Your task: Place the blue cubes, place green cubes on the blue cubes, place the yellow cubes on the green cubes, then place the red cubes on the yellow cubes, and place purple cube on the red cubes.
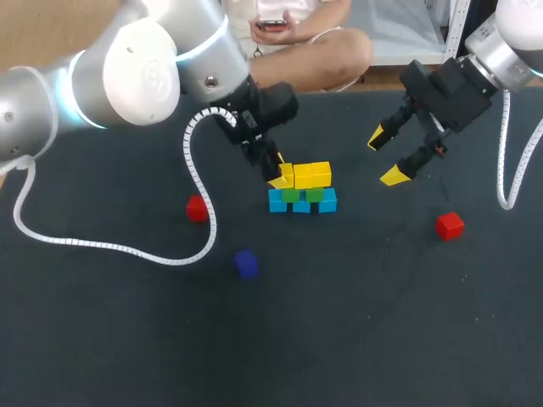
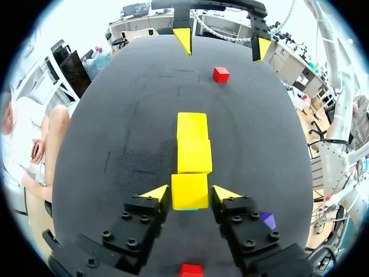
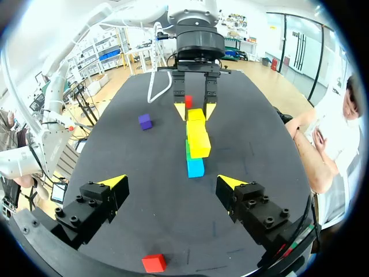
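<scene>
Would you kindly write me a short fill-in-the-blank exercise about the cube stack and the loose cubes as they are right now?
1. The top layer of the stack is made of ___ cubes.
2. The green cubes rest directly on the ___ cubes.
3. Loose on the table lie ___ red cubes and one purple cube.
4. The right gripper, off to the side of the stack, is open and holds ___.

Missing words: yellow; blue; two; nothing.
</scene>
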`<state>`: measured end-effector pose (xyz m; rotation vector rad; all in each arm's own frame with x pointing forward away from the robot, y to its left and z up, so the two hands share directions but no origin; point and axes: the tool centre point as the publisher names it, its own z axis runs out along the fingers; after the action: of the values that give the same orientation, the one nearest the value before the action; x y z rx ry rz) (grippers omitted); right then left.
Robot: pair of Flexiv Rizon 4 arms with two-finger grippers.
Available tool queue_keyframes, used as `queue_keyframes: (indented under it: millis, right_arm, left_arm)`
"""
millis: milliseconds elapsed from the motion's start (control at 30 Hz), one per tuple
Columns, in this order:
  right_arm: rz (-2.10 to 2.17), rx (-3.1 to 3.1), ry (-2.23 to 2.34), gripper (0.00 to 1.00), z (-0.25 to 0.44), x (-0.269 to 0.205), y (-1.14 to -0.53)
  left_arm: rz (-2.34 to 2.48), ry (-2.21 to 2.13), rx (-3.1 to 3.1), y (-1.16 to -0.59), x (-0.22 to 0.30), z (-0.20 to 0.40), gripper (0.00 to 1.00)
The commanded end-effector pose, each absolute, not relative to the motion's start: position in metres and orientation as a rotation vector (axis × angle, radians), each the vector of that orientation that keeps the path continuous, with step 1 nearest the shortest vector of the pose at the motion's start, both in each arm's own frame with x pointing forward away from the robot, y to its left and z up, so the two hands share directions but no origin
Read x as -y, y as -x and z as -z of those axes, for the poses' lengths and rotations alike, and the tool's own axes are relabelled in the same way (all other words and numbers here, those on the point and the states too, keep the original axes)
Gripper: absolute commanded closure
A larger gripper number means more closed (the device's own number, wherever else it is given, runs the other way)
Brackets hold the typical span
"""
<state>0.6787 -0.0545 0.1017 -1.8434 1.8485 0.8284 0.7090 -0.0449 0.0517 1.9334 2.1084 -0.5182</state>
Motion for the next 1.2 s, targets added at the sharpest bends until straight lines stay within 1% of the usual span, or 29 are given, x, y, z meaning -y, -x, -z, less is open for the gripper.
queue_keyframes:
  millis: [33, 433, 1200]
  right_arm:
    - [-0.83, -1.847, 1.843, 0.0, -0.102, 0.054, -0.679]
    - [-0.83, -1.847, 1.843, 0.0, -0.102, 0.054, -0.679]
    - [-0.83, -1.847, 1.843, 0.0, -0.102, 0.054, -0.679]
  left_arm:
    - [0.522, -1.931, -2.101, -0.71, 0.043, -0.054, 0.0]
    - [0.509, -1.843, -2.035, -0.705, 0.021, -0.067, 0.0]
    - [0.555, -1.856, -1.986, -0.685, -0.018, -0.088, 0.0]
